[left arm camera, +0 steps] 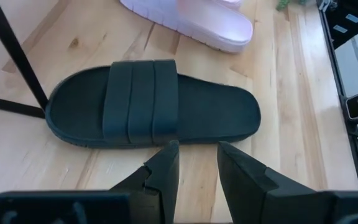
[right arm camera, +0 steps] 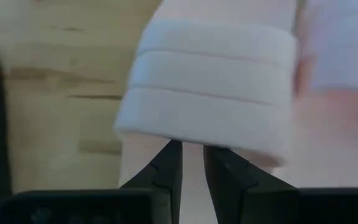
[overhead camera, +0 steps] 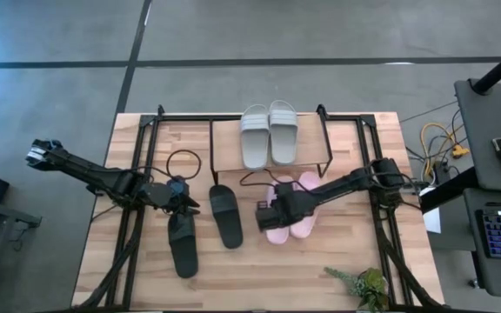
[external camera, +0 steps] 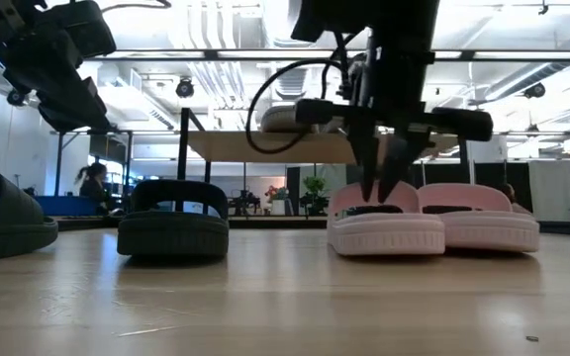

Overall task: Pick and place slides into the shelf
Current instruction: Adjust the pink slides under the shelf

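Slides and shelf: four slides on the table, two shelved; risks noted.

The pale grey-green pair (overhead camera: 268, 132) is seen set on the shelf (overhead camera: 224, 143) at the table's far side; the pink pair (overhead camera: 289, 209) lies just before it, and the two black slides (overhead camera: 226, 215) (overhead camera: 182, 246) lie apart to its left. The right gripper (right arm camera: 192, 163) is poised low at the strap of a pink slide (right arm camera: 213, 93), its fingers narrowly parted with the strap held between them; a pinch this narrow is judged likely to miss or skid off the wide strap, nudging the neighbouring pink slide (external camera: 478, 229). The left gripper (left arm camera: 197, 163) hangs above the black slides, slightly parted and empty; a crossing of arms near the shelf is a collision risk.
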`<state>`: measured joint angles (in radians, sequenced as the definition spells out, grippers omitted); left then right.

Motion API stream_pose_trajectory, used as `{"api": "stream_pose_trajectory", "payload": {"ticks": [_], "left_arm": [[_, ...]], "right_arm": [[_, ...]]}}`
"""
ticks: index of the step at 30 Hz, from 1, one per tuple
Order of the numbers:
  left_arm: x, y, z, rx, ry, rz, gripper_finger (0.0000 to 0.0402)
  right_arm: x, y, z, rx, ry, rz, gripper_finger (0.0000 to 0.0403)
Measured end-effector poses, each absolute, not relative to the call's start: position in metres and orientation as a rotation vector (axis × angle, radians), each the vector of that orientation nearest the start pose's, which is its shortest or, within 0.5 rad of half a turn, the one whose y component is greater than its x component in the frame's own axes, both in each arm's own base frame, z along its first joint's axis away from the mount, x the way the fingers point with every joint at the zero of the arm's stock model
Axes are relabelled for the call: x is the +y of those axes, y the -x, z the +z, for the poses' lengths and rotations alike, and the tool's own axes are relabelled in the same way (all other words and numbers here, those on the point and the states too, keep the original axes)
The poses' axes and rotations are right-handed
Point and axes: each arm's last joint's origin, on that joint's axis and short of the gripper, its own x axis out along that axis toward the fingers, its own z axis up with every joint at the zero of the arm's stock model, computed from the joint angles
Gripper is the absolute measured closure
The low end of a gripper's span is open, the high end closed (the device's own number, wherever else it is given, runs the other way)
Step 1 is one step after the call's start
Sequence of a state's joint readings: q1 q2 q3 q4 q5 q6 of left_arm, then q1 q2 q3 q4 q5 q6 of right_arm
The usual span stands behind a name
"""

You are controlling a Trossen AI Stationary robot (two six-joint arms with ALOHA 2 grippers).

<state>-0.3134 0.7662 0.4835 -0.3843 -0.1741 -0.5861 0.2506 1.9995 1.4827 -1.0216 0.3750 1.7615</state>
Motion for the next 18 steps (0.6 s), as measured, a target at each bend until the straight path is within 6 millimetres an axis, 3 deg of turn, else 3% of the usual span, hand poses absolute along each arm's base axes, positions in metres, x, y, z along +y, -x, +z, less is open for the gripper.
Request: {"api": "stream_pose_trajectory", "payload": {"ticks": [5,10,13,18], "left_arm": [[-0.043,-0.151,0.216,0.657,0.399,0.073,0.0307],[-0.043,-0.151,0.216,0.657,0.401,0.073,0.0307],[-0.043,-0.151,0.216,0.657,0.402,0.073,0.0307],[-0.043,-0.151,0.216,0.657,0.401,0.073,0.0307]], "right_arm": [[0.086,-0.372,0.187,0.930,-0.978,-1.164,0.0344],[0.112,-0.372,0.200,1.075,-1.008,-1.016,0.0344],[0.130,-0.362,0.203,1.196,-1.038,-0.992,0.0344],[0.154,-0.337,0.193,1.250,-1.033,-1.135,0.0344]]}}
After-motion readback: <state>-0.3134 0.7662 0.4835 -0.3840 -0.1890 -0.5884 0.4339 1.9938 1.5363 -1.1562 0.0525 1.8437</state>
